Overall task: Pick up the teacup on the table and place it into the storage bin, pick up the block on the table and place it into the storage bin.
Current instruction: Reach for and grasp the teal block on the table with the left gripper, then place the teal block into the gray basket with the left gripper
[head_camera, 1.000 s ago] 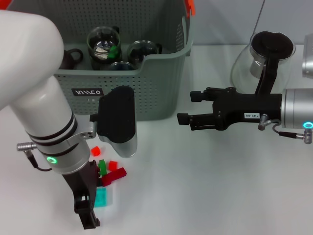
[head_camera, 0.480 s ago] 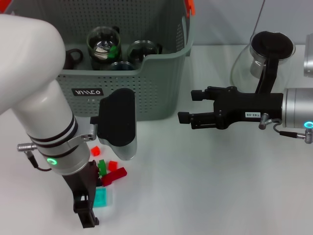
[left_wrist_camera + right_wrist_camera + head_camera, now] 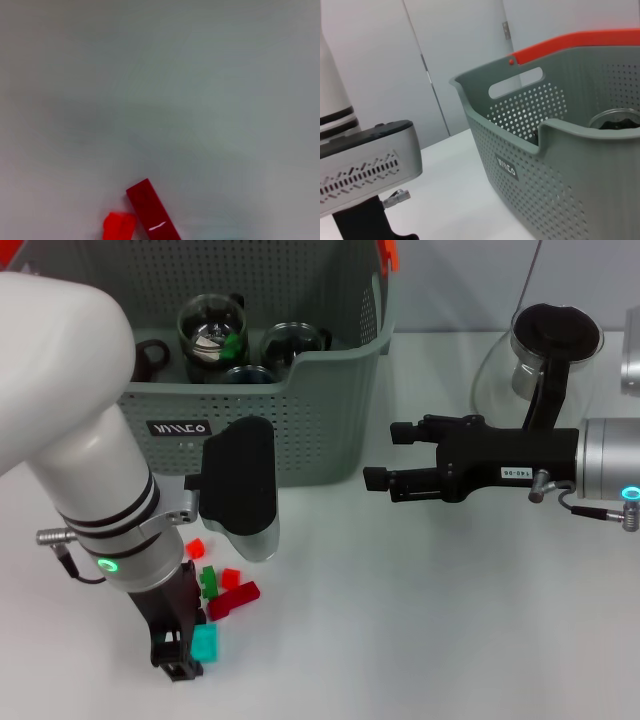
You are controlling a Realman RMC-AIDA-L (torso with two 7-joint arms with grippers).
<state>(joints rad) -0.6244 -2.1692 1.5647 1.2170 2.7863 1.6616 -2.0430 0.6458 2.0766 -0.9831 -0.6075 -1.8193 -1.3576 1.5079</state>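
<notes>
Fingers of the left gripper [image 3: 183,655] are seen pointing straight down at the near-left part of the white table [image 3: 420,620], not yet closed on a teal block [image 3: 205,643] that sits at the fingertips, right at the table surface. The teal block looks roughly cubic, so no long axis can be made out. The left arm is bent steeply, its white forearm descending from the upper left, with a green ring light at the wrist and a black and silver camera housing beside it.

Just beyond the gripper, a small cluster of blocks is scattered on the table: a dark red bar [image 3: 233,600] lying flat, its long axis running diagonally from near-left to far-right, a green block [image 3: 209,580], and 2 small bright red blocks [image 3: 195,547]. In the left wrist view, the dark red bar [image 3: 151,210] lies just beside a small bright red block [image 3: 119,226].

The storage bin [image 3: 330,400] stands at the far left of the table and holds glass teacups [image 3: 211,332].

The right gripper [image 3: 377,457] is held level above the table to the right of the bin, pointing left, its fingers spread apart and grasping nothing. A glass teapot [image 3: 530,355] stands behind it.
</notes>
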